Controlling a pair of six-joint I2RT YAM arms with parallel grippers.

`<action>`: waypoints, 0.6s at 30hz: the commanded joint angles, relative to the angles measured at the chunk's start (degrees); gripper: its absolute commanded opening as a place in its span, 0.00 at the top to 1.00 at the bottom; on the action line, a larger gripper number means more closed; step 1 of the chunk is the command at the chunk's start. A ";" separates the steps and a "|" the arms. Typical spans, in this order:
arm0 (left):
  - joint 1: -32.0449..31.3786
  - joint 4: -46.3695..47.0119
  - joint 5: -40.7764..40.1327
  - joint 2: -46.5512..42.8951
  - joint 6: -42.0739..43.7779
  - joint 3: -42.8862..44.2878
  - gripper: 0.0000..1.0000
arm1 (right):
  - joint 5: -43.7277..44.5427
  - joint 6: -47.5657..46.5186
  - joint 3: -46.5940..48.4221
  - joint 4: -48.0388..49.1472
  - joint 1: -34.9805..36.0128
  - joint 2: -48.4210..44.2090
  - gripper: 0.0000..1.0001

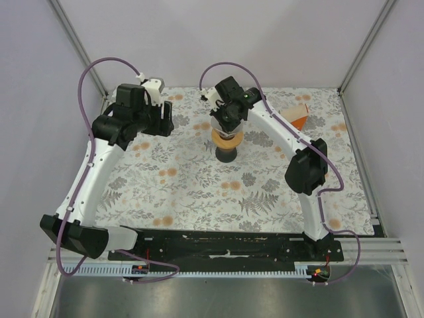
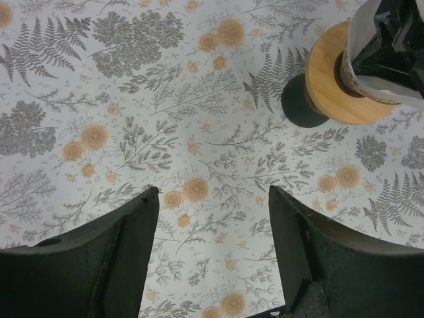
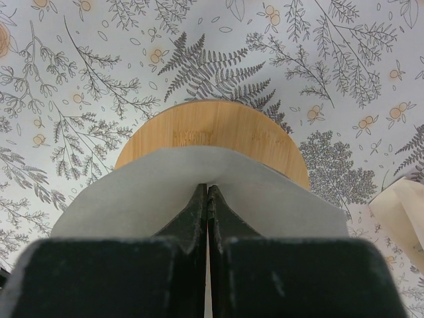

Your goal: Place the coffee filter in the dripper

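The dripper (image 1: 226, 140), an orange-brown round funnel with a wide flat rim, stands on a dark cup (image 1: 226, 155) at the table's back middle. It also shows in the left wrist view (image 2: 331, 79) and the right wrist view (image 3: 212, 129). My right gripper (image 3: 208, 189) is shut on the white coffee filter (image 3: 199, 189) and holds it right over the dripper, hiding its centre hole. In the left wrist view the coffee filter (image 2: 364, 46) sits over the dripper's rim under the right gripper. My left gripper (image 2: 213, 205) is open and empty above the cloth, left of the dripper.
An orange-and-white box (image 1: 297, 114) lies at the back right, its corner showing in the right wrist view (image 3: 404, 212). The table is covered by a floral cloth (image 1: 199, 185). Frame posts and grey walls stand round the table.
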 commanded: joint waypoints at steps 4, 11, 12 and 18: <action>0.10 10.18 13.87 3.76 -11.10 -3.63 0.38 | -1.55 0.21 -2.19 2.10 0.22 -0.46 1.00; -1.22 19.86 22.85 11.50 -20.61 -1.79 0.49 | -0.85 1.00 -4.48 3.94 0.22 -0.99 1.00; -1.74 20.48 23.37 12.20 -21.22 -1.61 0.49 | -0.84 1.00 -4.39 4.12 0.31 -1.08 1.00; -5.17 21.80 23.99 16.07 -24.12 -1.52 0.45 | -1.90 0.92 -4.13 4.56 0.48 -1.34 1.00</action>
